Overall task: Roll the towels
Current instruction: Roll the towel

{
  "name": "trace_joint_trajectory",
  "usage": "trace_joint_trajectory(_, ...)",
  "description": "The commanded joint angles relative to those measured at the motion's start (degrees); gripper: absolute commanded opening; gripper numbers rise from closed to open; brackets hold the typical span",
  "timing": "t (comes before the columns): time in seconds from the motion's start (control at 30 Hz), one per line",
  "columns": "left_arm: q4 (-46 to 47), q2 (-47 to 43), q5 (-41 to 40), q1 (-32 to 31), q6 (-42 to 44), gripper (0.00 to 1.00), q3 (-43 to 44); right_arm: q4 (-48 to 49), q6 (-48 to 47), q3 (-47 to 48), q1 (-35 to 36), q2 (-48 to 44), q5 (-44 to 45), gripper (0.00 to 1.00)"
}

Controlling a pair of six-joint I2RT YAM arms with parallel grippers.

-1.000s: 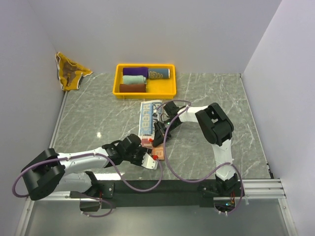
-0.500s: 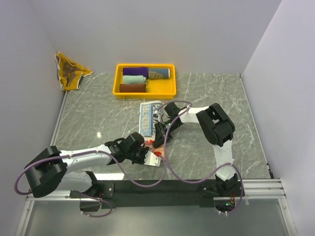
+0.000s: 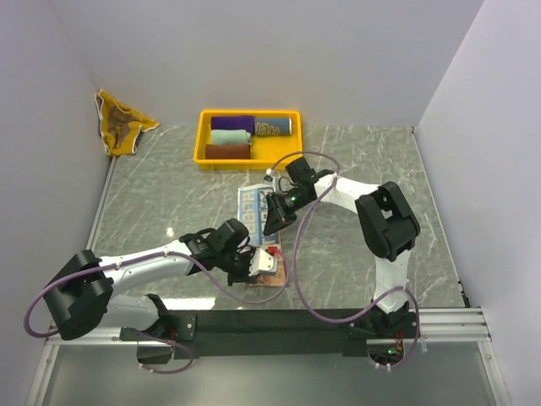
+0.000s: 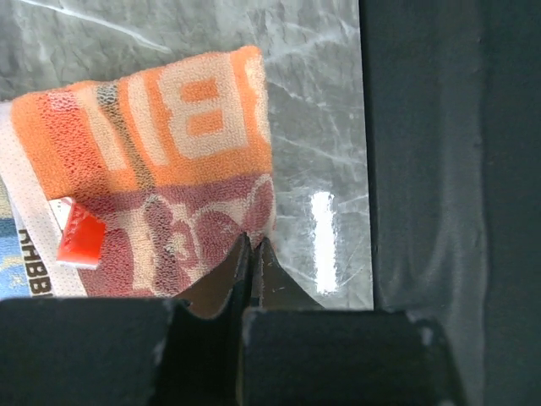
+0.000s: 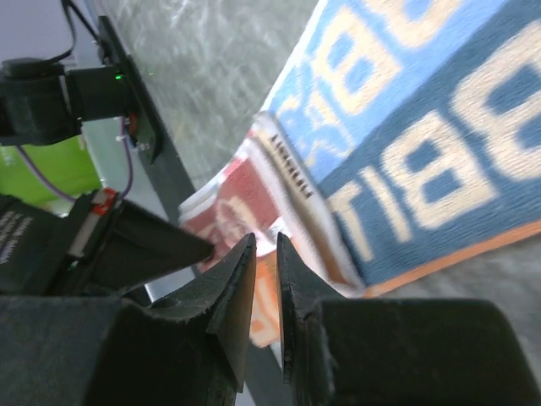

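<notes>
A blue towel with white RABBIT lettering lies flat in mid table, its orange and maroon end toward the arms. In the left wrist view my left gripper is shut on the corner of that maroon end. From above, the left gripper sits at the towel's near end. My right gripper hovers over the towel's middle. In its own view the right gripper shows a narrow gap with nothing in it, above the towel.
A yellow tray at the back holds rolled towels: purple, mint, maroon and blue-grey. A brown and yellow towel lies crumpled in the far left corner. The black base rail runs along the near edge.
The left gripper has shut on the towel's near end and shifted slightly nearer. The right gripper has drawn back from that end toward the towel's middle.
</notes>
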Motion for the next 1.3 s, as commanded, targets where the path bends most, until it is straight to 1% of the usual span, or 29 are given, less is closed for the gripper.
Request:
trace_joint_trajectory(0.0, -1.07, 1.42, 5.08, 1.92, -3.07, 0.01, 4.11, -3.36, -3.0, 1.81, 0.06, 3.91, 1.8, 0.23)
trace_joint_trajectory(0.1, -1.6, 2.3, 6.49, 3.07, -4.04, 0.01, 6.04, -3.45, -4.4, 1.11, 0.68, 5.06, 1.8, 0.23)
trace_joint_trajectory(0.37, -2.13, 5.29, 9.83, 8.96, -6.77, 0.01, 9.91, -2.92, -6.25, -1.35, 1.65, 6.47, 1.44, 0.21)
trace_joint_trajectory(0.6, -0.2, 10.55, 8.96, 15.28, -6.85, 0.01, 12.72, -2.57, -6.78, -1.88, 1.65, 6.47, 1.62, 0.21)
trace_joint_trajectory(0.7, 2.26, 12.75, 8.43, 16.52, -7.03, 0.02, 12.99, -2.92, -6.78, -1.36, 1.73, 6.21, 2.24, 0.23)
trace_joint_trajectory(0.83, 2.97, 16.89, 7.99, 16.87, -7.47, 0.02, 14.13, -4.94, -7.22, 0.13, 1.3, 5.59, 2.68, 0.25)
trace_joint_trajectory(0.9, 2.44, 19.43, 8.16, 17.48, -7.73, 0.02, 14.92, -7.04, -7.83, 1.02, 0.86, 4.28, 3.2, 0.27)
trace_joint_trajectory(0.93, 2.0, 20.14, 7.99, 17.66, -8.08, 0.03, 15.27, -7.49, -7.83, 0.93, -0.19, 3.66, 3.29, 0.29)
trace_joint_trajectory(0.97, 1.39, 21.71, 8.34, 17.84, -8.08, 0.03, 16.58, -7.93, -9.4, 0.84, -0.81, 2.35, 3.38, 0.36)
trace_joint_trajectory(1.0, 0.34, 22.43, 8.17, 18.1, -8.17, 0.04, 17.12, -8.8, -10.02, 0.58, -1.51, 1.82, 3.29, 0.4)
trace_joint_trajectory(1.07, -0.98, 24.79, 7.81, 18.19, -7.91, 0.05, 18.95, -10.04, -11.08, 0.23, -3.88, 0.85, 1.98, 0.55)
trace_joint_trajectory(1.2, -4.67, 28.05, 9.3, 18.98, -7.56, 0.05, 21.77, -13.47, -12.75, -0.82, -7.22, -2.13, -3.63, 0.56)
trace_joint_trajectory(1.23, -6.16, 28.67, 9.74, 19.07, -7.47, 0.06, 22.82, -13.04, -12.41, -2.48, -7.84, -3.19, -4.44, 0.55)
trace_joint_trajectory(1.27, -6.61, 29.8, 10.09, 19.42, -7.3, 0.05, 23.36, -12.34, -11.97, -3.63, -9.06, -5.98, -5.23, 0.51)
